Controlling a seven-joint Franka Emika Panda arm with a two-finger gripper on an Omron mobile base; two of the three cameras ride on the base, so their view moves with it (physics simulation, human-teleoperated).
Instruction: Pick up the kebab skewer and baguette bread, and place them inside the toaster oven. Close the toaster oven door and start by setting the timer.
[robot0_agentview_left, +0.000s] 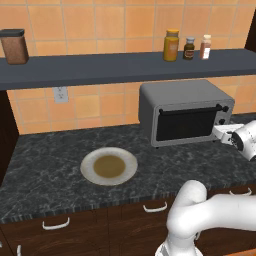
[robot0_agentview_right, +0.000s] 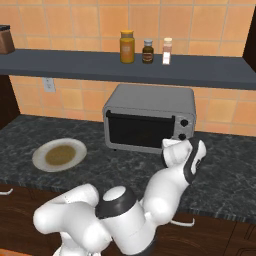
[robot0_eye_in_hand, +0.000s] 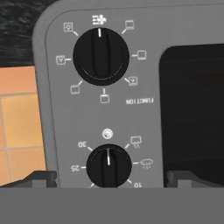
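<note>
Hand view: gripper (robot0_eye_in_hand: 108, 179) squarely facing oven's knob panel, view is rolled upside-down (FUNCTION label inverted, numbers 30/25/10 around lower dial).
Jaws: apart, wide; two dark tips (robot0_eye_in_hand: 37, 178) at bottom edge sit either side of timer knob (robot0_eye_in_hand: 108, 165), nothing between them yet.
Key relation: timer knob lies dead ahead, centred betw tips; its grip bar runs up-down in hand view, so roughly across the tip-to-tip line, good for pinch + twist.
Other knob: function knob (robot0_eye_in_hand: 100, 56) further up in frame, well apart from tips, shouldn't be touched.
Toaster oven (robot0_agentview_left: 185, 112): on counter (robot0_agentview_left: 45, 160) against tile wall, under shelf (robot0_agentview_left: 100, 67).
Door (robot0_agentview_left: 186, 125): looks shut, dark glass flush w/ frame; can't see inside, so skewer + baguette not visible, prob already in.
Plate (robot0_agentview_left: 109, 166): left of oven, well apart, no food on it.
Arm: hand at oven's right front corner by knob column.
Step (judged): last one, set timer.
Room: open counter in front + right of oven; shelf w/ jars (robot0_agentview_right: 127, 46) overhead, not in the way.
Risk: tips slipping off the small knob, or nudging oven back.
</note>
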